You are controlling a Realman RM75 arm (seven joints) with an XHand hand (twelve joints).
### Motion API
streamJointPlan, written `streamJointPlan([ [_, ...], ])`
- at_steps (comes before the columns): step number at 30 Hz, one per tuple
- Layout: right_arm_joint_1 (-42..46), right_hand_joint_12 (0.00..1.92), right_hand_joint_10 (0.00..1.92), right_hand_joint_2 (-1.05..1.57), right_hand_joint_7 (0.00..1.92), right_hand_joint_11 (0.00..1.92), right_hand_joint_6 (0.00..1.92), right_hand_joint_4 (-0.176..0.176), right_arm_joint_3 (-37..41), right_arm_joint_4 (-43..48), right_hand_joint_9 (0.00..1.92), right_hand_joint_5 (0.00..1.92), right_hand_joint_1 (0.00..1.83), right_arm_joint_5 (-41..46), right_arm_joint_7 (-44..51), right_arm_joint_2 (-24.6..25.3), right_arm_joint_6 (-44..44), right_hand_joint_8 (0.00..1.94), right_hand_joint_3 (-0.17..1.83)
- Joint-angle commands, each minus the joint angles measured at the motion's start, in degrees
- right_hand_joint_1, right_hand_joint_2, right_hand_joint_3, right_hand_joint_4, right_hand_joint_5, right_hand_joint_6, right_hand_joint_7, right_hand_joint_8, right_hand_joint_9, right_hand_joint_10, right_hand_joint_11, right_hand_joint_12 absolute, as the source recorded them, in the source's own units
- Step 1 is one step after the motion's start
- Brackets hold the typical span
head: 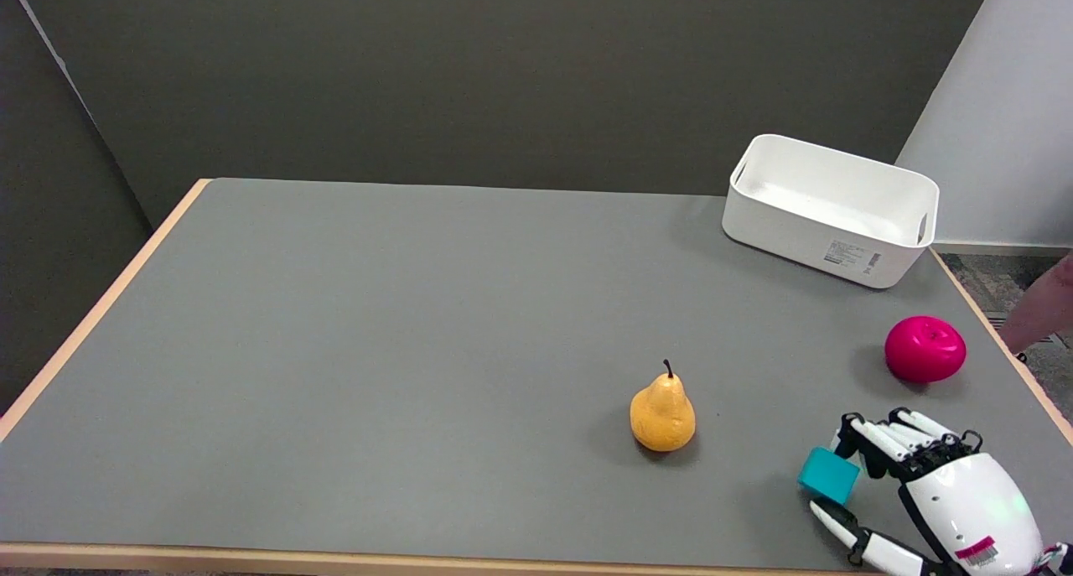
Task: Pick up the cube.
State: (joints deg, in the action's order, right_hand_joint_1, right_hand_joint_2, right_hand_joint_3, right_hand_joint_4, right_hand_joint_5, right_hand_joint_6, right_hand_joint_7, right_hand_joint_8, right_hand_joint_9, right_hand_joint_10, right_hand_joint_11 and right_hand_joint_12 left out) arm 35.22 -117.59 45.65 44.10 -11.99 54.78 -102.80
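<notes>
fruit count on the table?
2. An orange-yellow pear stands upright near the table's middle-right; a magenta apple-like fruit sits by the right edge, in front of the white bin. Nothing visibly hidden.

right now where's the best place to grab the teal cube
Across two opposite flat faces of the teal cube, coming from its right, where the robot hand already has fingers on the far side and thumb on the near. It sits tilted.
</notes>
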Motion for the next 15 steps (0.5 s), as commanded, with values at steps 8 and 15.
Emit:
streamJointPlan([
  [8, 3.8, 1.92, 1.92, 0.93, 0.89, 0.65, 1.55, 0.019, 9.6, 19.6, 0.88, 0.75, 0.97, 4.3, 10.1, -15.5, 1.7, 1.79, 0.71],
  [15, 2.3, 1.92, 1.92, 0.93, 0.90, 0.66, 1.56, 0.021, 19.9, 23.3, 0.89, 0.74, 0.97, 4.9, 9.7, -18.9, 11.2, 1.80, 0.71],
])
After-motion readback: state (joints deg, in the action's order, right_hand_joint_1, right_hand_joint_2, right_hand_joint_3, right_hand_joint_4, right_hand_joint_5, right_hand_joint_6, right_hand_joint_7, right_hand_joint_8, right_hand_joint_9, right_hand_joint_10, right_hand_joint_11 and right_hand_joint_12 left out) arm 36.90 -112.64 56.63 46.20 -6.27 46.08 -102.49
